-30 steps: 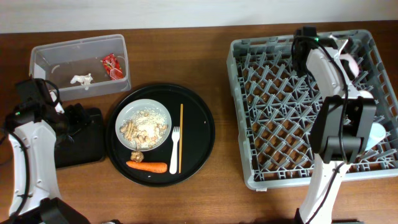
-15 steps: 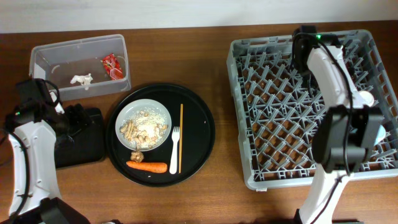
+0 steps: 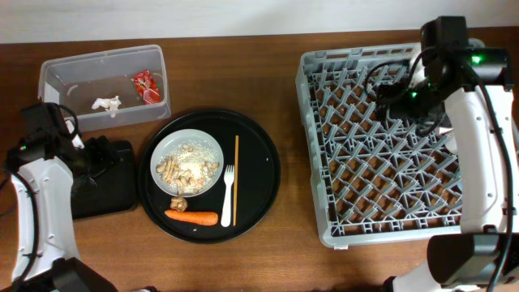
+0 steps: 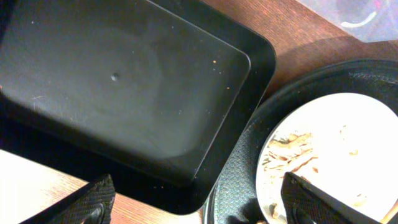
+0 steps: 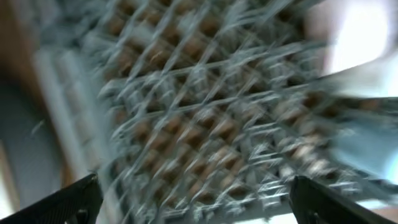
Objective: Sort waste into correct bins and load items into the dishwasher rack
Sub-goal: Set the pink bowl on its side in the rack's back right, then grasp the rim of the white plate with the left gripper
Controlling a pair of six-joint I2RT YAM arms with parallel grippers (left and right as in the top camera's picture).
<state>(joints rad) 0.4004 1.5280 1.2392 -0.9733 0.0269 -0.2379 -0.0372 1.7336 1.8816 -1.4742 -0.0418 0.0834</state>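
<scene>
the left hand (image 4: 198,190) hangs with its fingers wide apart and nothing between them, over the near edge of the shallow black rectangular tray (image 4: 124,81), just beside the big round black serving tray (image 3: 261,158). the right hand (image 5: 193,190) is above the large grey lattice dishwasher rack (image 3: 324,223). its view is smeared, but the fingers show apart and empty.

on the serving tray sits the round white plate (image 3: 188,162), carrying pale rice-like crumbs (image 3: 199,152). it looks stiff, glazed and breakable. lying flat, it likely offers only its rim to pinch, and the loose crumbs would spill unless it is kept level until over a bin.

the orange carrot (image 3: 192,216) lies near the plate's front. it seems firm and smooth and may roll, so a hold across its thick middle seems safest.

the white fork (image 3: 228,195) and thin wooden chopstick (image 3: 236,178) lie side by side. both are light, slim and flat against the tray, so they are probably hard to get under. mid-shaft looks best.

the small red shiny wrapper (image 3: 145,85) and crumpled white paper scrap (image 3: 105,103) lie in the clear plastic rectangular tub (image 3: 57,77).
</scene>
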